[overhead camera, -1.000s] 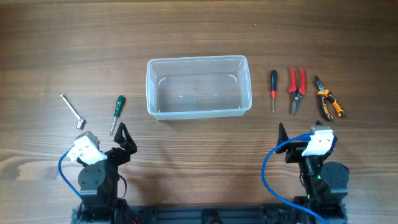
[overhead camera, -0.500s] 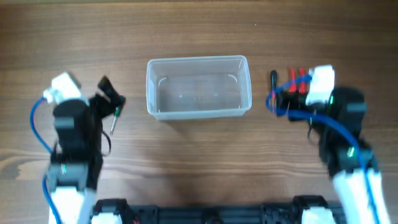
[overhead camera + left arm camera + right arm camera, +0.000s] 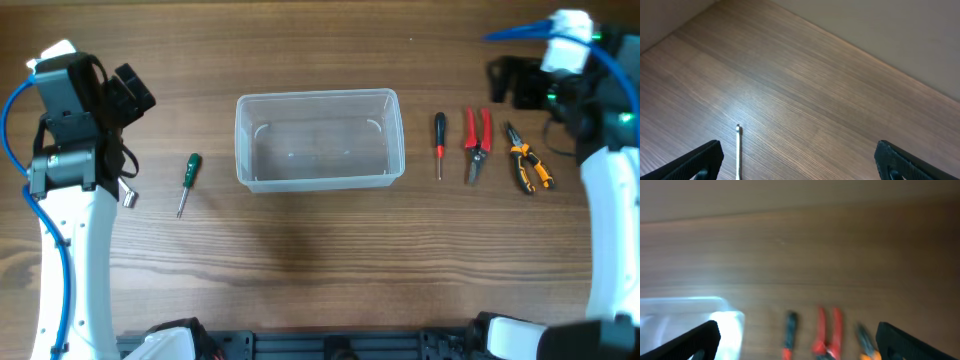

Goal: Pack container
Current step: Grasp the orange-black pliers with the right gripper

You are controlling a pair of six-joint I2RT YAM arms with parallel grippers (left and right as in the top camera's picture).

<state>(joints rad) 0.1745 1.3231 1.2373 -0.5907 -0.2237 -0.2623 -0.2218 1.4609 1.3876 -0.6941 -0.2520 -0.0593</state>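
From above, the clear container (image 3: 318, 96) sits upright at the middle of the wooden counter (image 3: 320, 260), with nothing in it. To its left lies a green-handled screwdriver (image 3: 187, 180), apart from the container wall, and a small metal piece (image 3: 128, 197) pokes out from under my left arm. To the container's right three tools lie side by side, none touching it: a dark-handled screwdriver (image 3: 438, 143) nearest, then red-handled cutters (image 3: 476, 143), then orange-and-black pliers (image 3: 527, 165) farthest out. My left jaws hang over the far left of the counter, well away from the container, and my right jaws hang over the far right, beyond the tips of the three tools. Through my left wrist camera, the two dark fingertips (image 3: 700, 162) sit at opposite lower corners of the view, so my left jaws are spread wide and hold nothing. A thin metal rod (image 3: 738, 150) lies on the bare wood between them. Through my right wrist camera the view is blurred. Here too the fingertips (image 3: 695, 342) stand far apart, so my right jaws are spread and hold nothing. Below them I can make out one corner of the container (image 3: 685, 315) at the left, with the screwdriver (image 3: 789, 330), cutters (image 3: 827, 330) and pliers (image 3: 865, 340) in a row beside it.
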